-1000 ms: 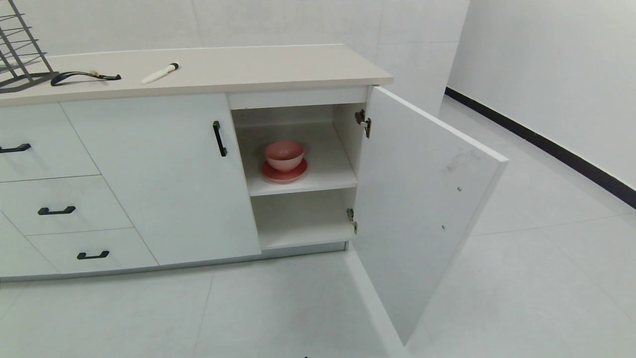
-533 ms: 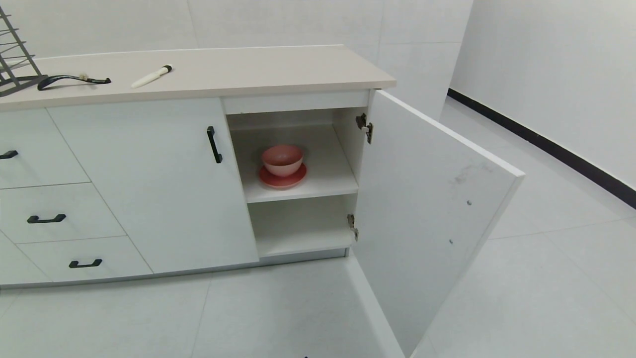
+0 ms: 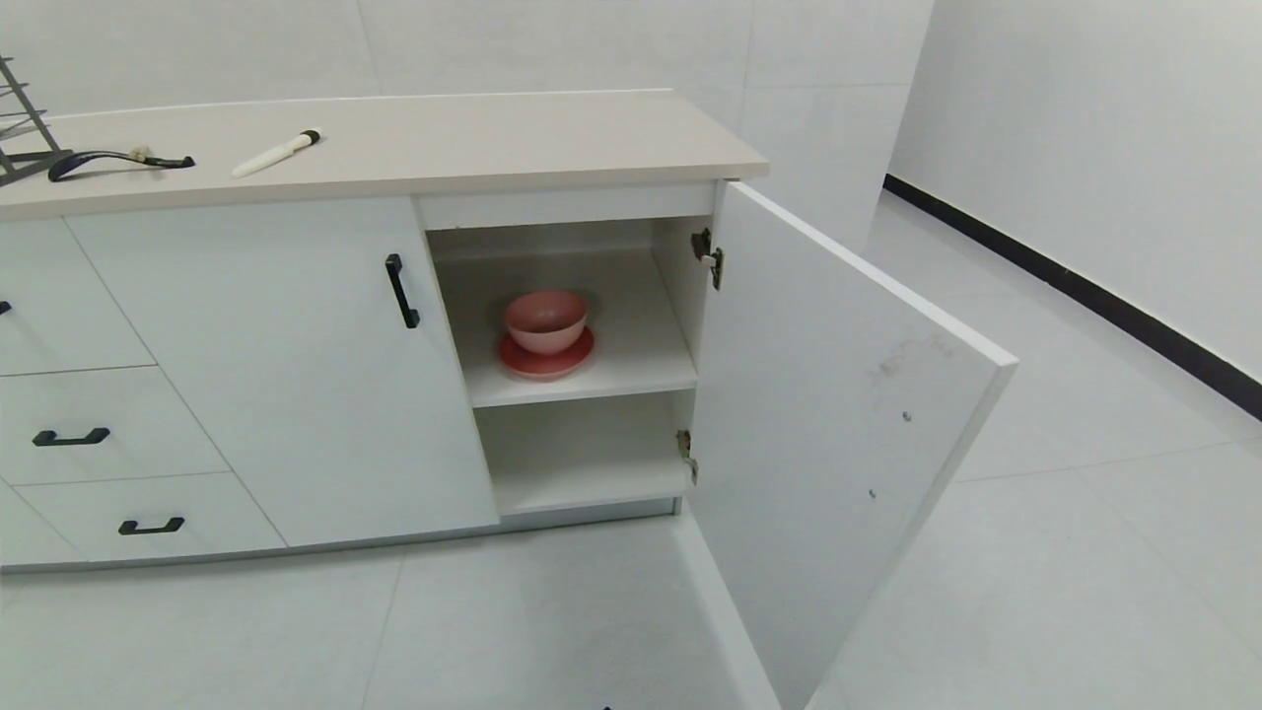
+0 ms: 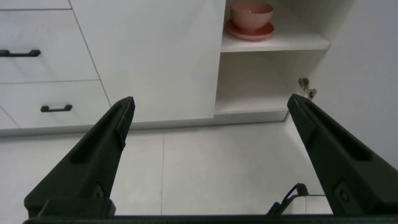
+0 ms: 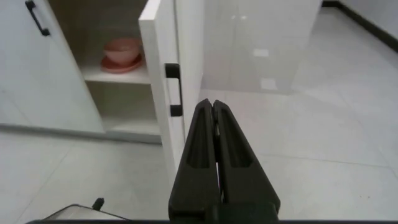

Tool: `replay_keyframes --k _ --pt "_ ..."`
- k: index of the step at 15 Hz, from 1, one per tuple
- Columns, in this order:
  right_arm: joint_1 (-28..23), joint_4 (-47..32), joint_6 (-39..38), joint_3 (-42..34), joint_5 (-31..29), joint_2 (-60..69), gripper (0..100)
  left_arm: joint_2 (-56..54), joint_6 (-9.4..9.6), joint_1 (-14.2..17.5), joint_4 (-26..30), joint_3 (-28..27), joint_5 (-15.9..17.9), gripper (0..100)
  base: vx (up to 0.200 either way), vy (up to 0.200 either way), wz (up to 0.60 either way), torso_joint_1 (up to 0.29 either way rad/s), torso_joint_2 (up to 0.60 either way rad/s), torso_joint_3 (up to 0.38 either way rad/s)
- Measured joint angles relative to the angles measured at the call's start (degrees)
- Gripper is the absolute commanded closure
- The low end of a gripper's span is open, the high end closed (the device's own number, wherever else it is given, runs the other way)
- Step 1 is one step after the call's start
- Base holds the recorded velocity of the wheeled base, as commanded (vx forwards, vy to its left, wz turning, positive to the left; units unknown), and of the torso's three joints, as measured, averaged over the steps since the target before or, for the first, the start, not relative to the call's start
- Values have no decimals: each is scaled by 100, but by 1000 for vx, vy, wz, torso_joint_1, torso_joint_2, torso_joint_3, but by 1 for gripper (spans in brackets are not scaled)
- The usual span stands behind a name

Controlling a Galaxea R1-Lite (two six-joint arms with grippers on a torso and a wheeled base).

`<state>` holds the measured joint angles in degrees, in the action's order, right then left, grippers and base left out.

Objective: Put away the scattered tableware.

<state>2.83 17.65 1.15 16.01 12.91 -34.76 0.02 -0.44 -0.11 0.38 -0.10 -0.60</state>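
Left gripper (image 4: 211, 102) spread, right gripper (image 5: 213, 104) clenched empty; I'd swing the cabinet door (image 3: 838, 414) shut by its outer edge.

readable text: none | numbers, labels: none | cabinet door (image 3: 838, 444) marks: probably smudges, not print

Bowl (image 3: 545, 320) atop plate (image 3: 545, 359) on upper cabinet shelf (image 3: 631, 367); door (image 3: 818, 414) at 3 o'clock, drawers (image 3: 99, 424) at 9; poss. a knife (image 3: 276, 153) on counter (image 3: 473, 138), 10.
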Motion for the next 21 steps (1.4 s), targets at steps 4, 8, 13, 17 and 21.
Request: replay_keyframes --k 4,8,13,17,21 --pt "98 1593 330 227 521 -2153 100 0 -7 0 -2 0 0 0 0 0 0 0 0 0" --pt "130 3352 508 364 885 -3840 100 0 -10 1 -2 0 0 0 0 0 0 0 0 0" --pt "332 3805 534 319 1178 -4697 100 0 -13 0 -5 0 2 0 0 0 0 0 0 0" --pt "813 3805 534 319 1156 -4854 100 0 -54 1 -2 0 2 0 0 0 0 0 0 0" --pt "946 3812 536 323 1145 -4918 100 0 -101 1 -2 0 -5 0 0 0 0 0 0 0"
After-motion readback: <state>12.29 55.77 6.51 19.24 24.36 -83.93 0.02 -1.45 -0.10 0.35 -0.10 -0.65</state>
